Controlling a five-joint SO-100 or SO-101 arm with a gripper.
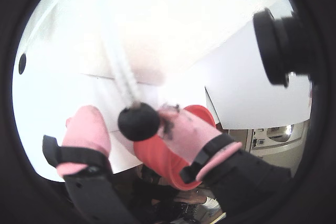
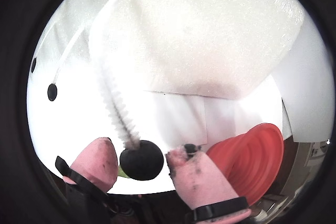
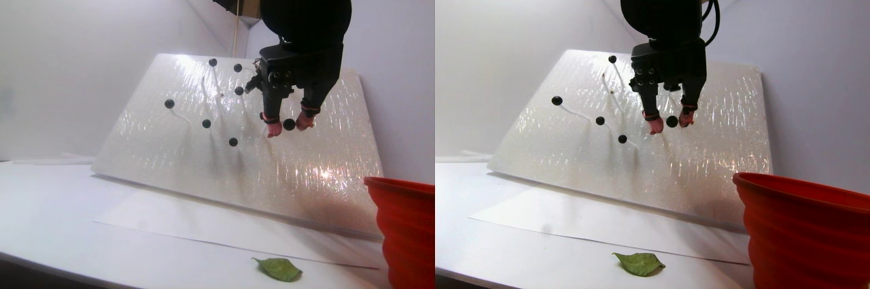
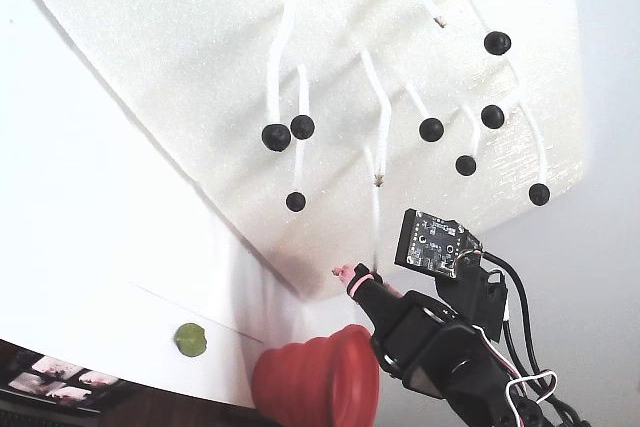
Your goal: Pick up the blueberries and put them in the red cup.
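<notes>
In both wrist views 1 small, round, matte black-blue berry (image 1: 138,121) sits between the 2 pink-padded black fingers (image 1: 86,132) of the gripper (image 2: 137,162), hanging on the end of a white ribbed stem (image 2: 119,109). The pads flank it closely, but whether they press on it cannot be told. Just behind the right-hand pad in these views lies the red ribbed rubbery cup (image 2: 252,159), tipped so its stepped wall and wide rim show.

The stereo pair view shows what the wrist cameras do not: the white, glittery foam board (image 3: 204,160) leans tilted against the back wall, other blueberries (image 3: 206,124) stick out of it on thin white stalks, and the gripper hangs well above the cup, which stands at the right edge. A green leaf (image 3: 277,268) lies flat on the white table (image 3: 61,228) to the left of the cup.

The fixed view, looking from above, counts 8 berries on the board, 2 of them touching; here the leaf reads as a small green blob, and only 1 pink fingertip (image 4: 347,272) shows above the cup.

White panels wall the table on 3 sides; a white paper sheet (image 3: 204,224) lies under the board's foot.
</notes>
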